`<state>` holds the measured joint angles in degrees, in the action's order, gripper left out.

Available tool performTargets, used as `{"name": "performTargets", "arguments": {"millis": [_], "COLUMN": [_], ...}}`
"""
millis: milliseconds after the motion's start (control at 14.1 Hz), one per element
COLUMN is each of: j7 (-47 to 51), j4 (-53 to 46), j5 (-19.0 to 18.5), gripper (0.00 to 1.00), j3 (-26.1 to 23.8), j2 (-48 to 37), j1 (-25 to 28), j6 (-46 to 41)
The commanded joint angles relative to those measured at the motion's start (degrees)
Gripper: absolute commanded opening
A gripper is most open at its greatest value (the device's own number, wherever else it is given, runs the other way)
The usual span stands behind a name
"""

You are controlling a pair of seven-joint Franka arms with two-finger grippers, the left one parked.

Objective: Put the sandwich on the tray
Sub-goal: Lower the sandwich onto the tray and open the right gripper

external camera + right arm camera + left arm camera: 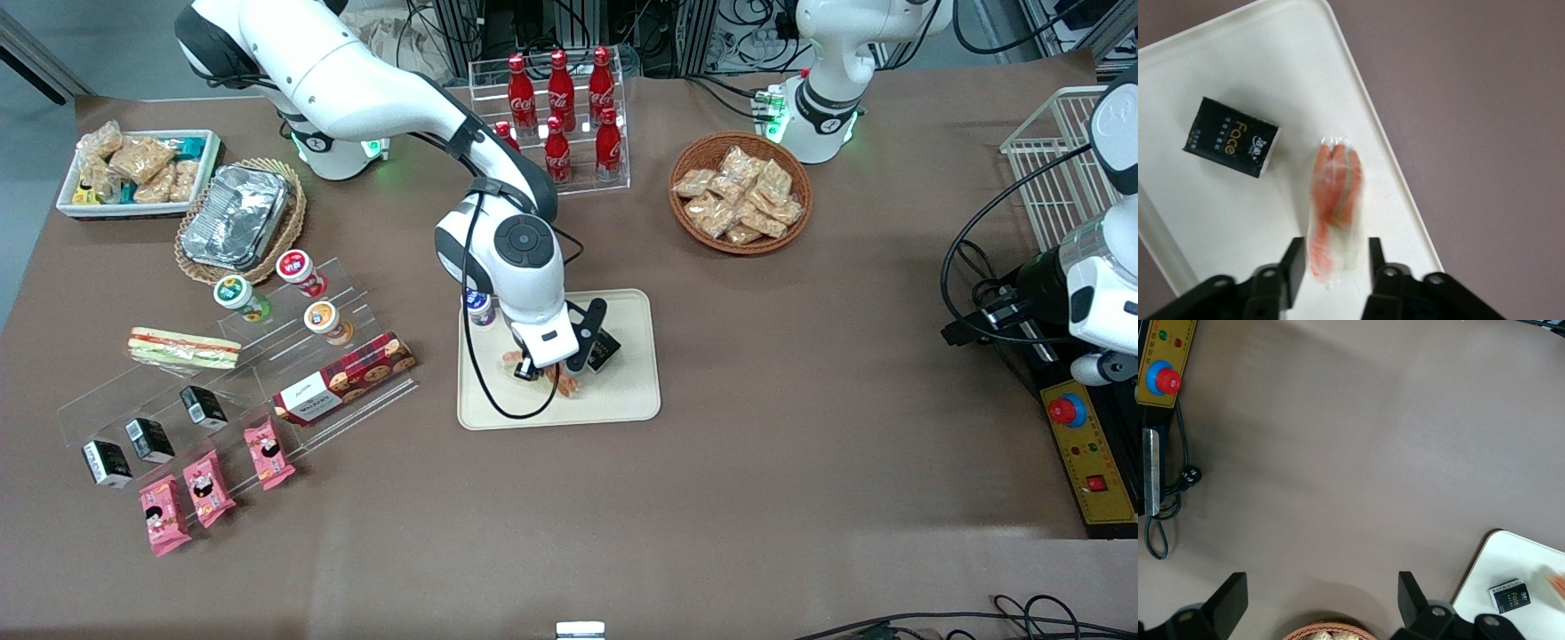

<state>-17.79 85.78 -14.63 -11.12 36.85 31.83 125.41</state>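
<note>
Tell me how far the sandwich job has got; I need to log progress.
Nearly done, it seems. The sandwich is already over the tray, beside a small black packet, and looks to be resting on it. The gripper sits above the tray with its fingers on either side of the sandwich's end. What remains is lifting the arm clear.

We see a black packet (1232,137) lying flat, a wicker basket of snack packs (740,192), red cola bottles (562,107) in a clear rack, and a foil container (236,215).
</note>
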Motion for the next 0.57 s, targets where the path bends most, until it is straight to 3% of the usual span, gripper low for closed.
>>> {"name": "performTargets", "arguments": {"millis": [0,212,496], "j7": [1.44,4.41,8.91], "j4": [0.8,0.8,0.8], "j5": [-1.54,-0.93,-0.58], "gripper": [1.0,1.0,1.0], "j3": [-0.04,0.4,0.49], "j2": [-0.81,-4.23,-12.22], "j1": [-0.37,-0.89,-5.54], "j6": [1.24,-1.99,-10.53]}}
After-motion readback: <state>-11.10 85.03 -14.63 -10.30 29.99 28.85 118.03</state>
